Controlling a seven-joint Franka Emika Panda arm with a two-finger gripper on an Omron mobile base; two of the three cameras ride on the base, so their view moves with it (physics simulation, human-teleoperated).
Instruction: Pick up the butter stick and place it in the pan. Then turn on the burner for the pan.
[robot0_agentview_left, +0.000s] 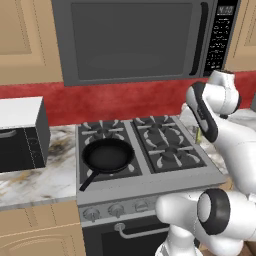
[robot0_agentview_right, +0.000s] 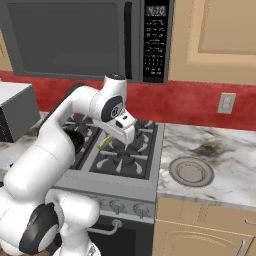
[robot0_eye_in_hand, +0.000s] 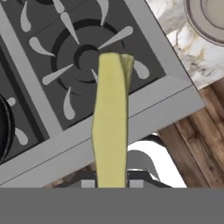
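My gripper (robot0_agentview_right: 123, 136) is shut on the butter stick (robot0_eye_in_hand: 111, 127), a pale yellow bar that sticks out past the fingertips (robot0_eye_in_hand: 136, 183). It hangs above the front right burner (robot0_eye_in_hand: 85, 57) of the stove. In the right base view the butter stick (robot0_agentview_right: 105, 143) points down and left from the hand. The black pan (robot0_agentview_left: 108, 155) sits on the front left burner with its handle toward the stove's front edge. That burner is covered by the pan. A sliver of the pan (robot0_eye_in_hand: 3, 131) shows to the left of the held stick.
A flat grey plate (robot0_agentview_right: 191, 171) lies on the marble counter right of the stove. Round knobs (robot0_agentview_left: 116, 210) line the stove front. A toaster oven (robot0_agentview_left: 20, 135) stands on the left counter. A microwave (robot0_agentview_left: 132, 40) hangs over the stove.
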